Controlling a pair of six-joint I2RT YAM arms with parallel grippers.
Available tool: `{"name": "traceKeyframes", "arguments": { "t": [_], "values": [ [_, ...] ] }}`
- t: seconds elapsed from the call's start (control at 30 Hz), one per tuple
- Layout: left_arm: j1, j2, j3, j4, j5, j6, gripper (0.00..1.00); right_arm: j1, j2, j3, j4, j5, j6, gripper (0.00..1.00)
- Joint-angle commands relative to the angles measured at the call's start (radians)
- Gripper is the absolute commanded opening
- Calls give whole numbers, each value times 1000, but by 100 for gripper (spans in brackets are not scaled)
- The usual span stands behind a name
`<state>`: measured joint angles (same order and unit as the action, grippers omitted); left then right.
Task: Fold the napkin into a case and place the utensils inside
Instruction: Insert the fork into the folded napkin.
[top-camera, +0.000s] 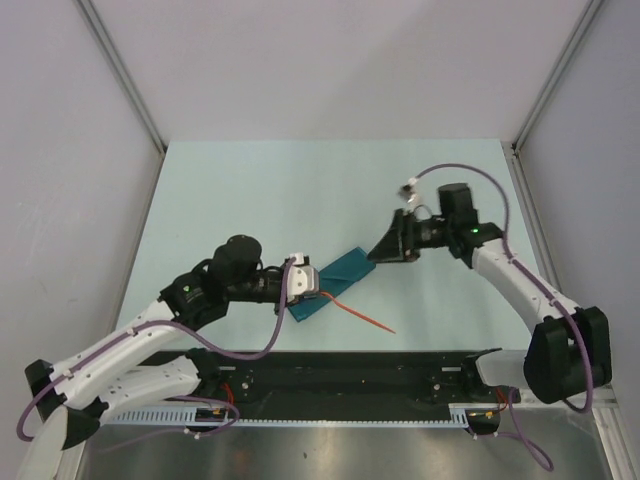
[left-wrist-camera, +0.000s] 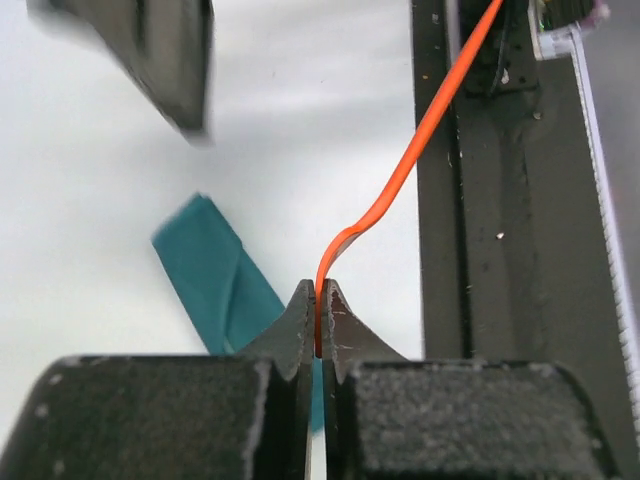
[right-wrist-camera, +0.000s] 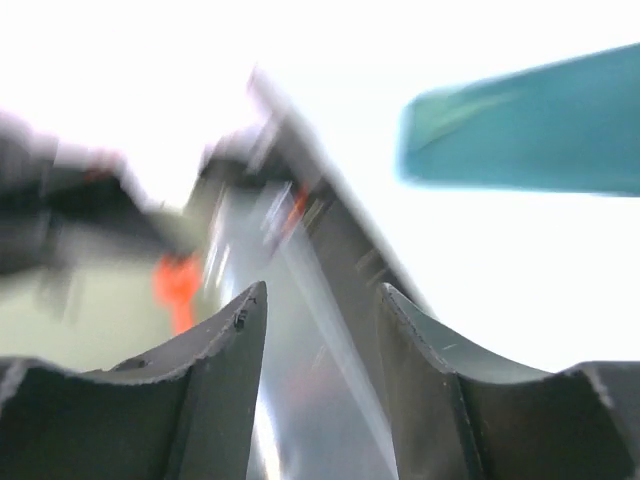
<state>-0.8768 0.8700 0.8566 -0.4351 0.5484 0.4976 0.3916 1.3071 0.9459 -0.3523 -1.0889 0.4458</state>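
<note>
Left wrist view is showing it best: my left gripper (left-wrist-camera: 318, 310) is pinching the orange utensil (left-wrist-camera: 420, 140) right at the fingertips. The jaws are pressed together on one end of it, and the rest is sticking out toward the black rail (left-wrist-camera: 480, 300).

> and the cloth?

Me: the teal napkin (top-camera: 335, 280) is lying on the table (top-camera: 250, 190) as a narrow folded strip. It's slanting between my two arms, near end just beside that pinch. My right gripper (top-camera: 385, 250) is hovering at the far end, fingers standing apart with nothing between them. It's not touching the cloth, though its own camera is blurring badly.

> so what's worrying you?

Me: couple of things. I'm gripping a thin bit of plastic by the tips only, so I'm guessing it's going to swivel or slide out once the free end bumps anything. And nothing's holding the napkin, so poking at a flat mouth is probably going to shove the strip along the table or pop a fold open. Plus the free end is pointing away from the cloth, so I'm needing a big turn first.
</note>
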Motion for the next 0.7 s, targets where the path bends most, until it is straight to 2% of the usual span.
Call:
{"name": "traceKeyframes", "arguments": {
  "t": [0.0, 0.07, 0.1, 0.2, 0.27, 0.37, 0.53, 0.67],
  "values": [
    [-2, -26, 1, -20, -125, -395, 0, -252, -100, 8, -42, 338, 13, 53],
    [-1, -6, -13, -34, -131, -489, 0, -324, -117, 19, -68, 487, -2, 58],
    [1, 9, -25, -40, -136, -599, 0, -342, -123, 21, -70, 565, -7, 59],
    [33, 105, -37, -97, -154, -819, 0, -372, -118, 21, -54, 619, -10, 60],
    [100, 164, -60, -106, -89, -961, 0, -359, -103, 2, -31, 624, -1, 59],
    [189, 134, -168, -38, -13, -1152, 0, -311, -56, -15, -1, 638, -8, 58],
    [306, 29, -269, -39, -61, -1346, 1, -246, 44, -15, 21, 695, -35, 58],
    [384, -17, -379, -45, -13, -1513, 0, -205, 121, -6, 53, 696, -32, 58]
  ]
}}
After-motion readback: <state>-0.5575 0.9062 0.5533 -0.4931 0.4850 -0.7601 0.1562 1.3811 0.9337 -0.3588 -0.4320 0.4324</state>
